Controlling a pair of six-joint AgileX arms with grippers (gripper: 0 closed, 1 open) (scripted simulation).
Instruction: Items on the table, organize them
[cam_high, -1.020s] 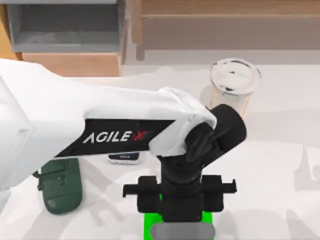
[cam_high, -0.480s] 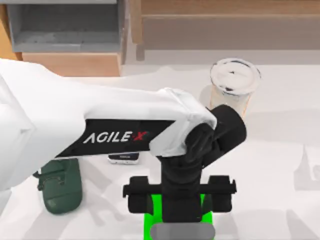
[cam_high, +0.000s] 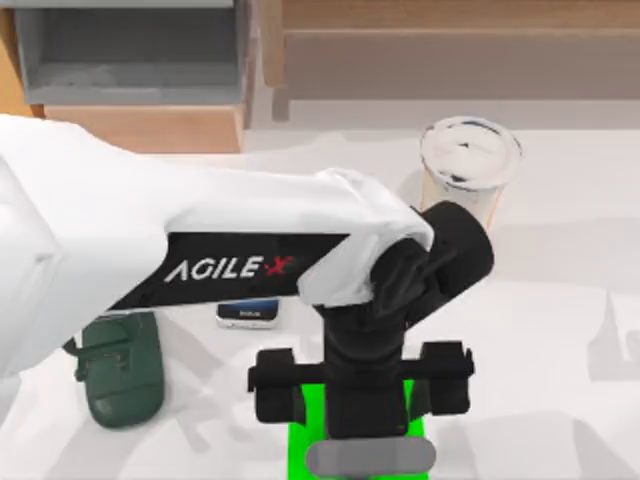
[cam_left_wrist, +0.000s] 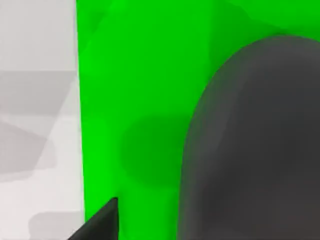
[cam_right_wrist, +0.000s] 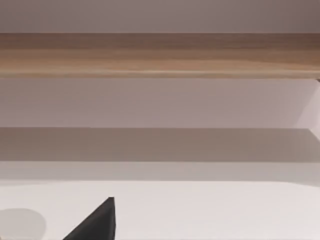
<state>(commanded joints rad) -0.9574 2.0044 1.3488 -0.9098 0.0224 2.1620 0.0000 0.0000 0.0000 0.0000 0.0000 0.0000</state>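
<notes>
left arm reaches across table (cam_high: 560, 330) from 9 o'clock, left gripper (cam_high: 362, 400) at 6 o'clock above green pad (cam_high: 300, 445). finger state: cannot tell. grey mouse (cam_high: 370, 459) lies on pad beneath it. cup (cam_high: 470, 170) stands at 1 o'clock. phone (cam_high: 247, 314) lies near centre, partly under arm. dark green case (cam_high: 122, 368) at 8 o'clock.

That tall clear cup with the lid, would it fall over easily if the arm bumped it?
Probably yes. The milk-tea cup stands upright on the table and looks tall for its base, so a sideways push could tip it. Its smooth clear wall may be slippery to grip. The lid looks shut, which should limit spills.
</notes>
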